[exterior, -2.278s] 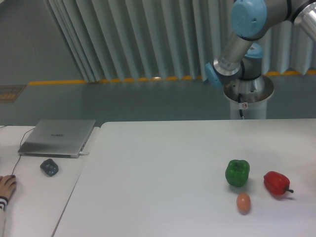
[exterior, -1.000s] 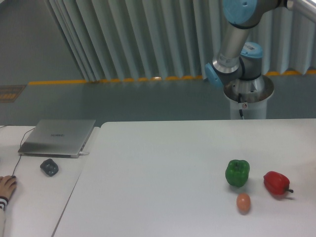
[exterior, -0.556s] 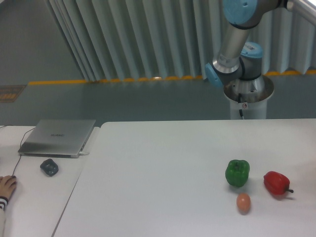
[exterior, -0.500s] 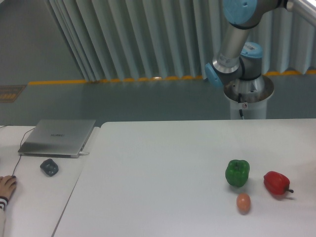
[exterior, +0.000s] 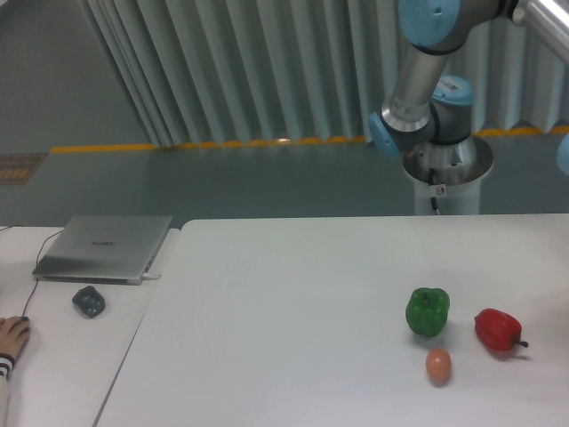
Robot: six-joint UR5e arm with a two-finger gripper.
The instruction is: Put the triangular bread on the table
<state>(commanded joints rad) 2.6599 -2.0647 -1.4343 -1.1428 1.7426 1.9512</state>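
The triangular bread is out of view. The large white table (exterior: 293, 302) fills the lower right of the camera view. Only the arm's base (exterior: 444, 169) and its lower links with blue joint caps (exterior: 427, 18) show behind the table's far edge; the arm runs off the top right of the frame. The gripper itself is out of view.
A green pepper (exterior: 428, 311), a red pepper (exterior: 497, 330) and a small orange-brown egg (exterior: 438, 366) lie close together at the table's front right. On the narrower white desk to the left sit a grey laptop (exterior: 107, 246), a dark small object (exterior: 88, 301) and a person's hand (exterior: 12, 336).
The arm's upper link has swung from a slant to more upright, and a blue joint cap now shows at the right edge. The things on the table have not moved.
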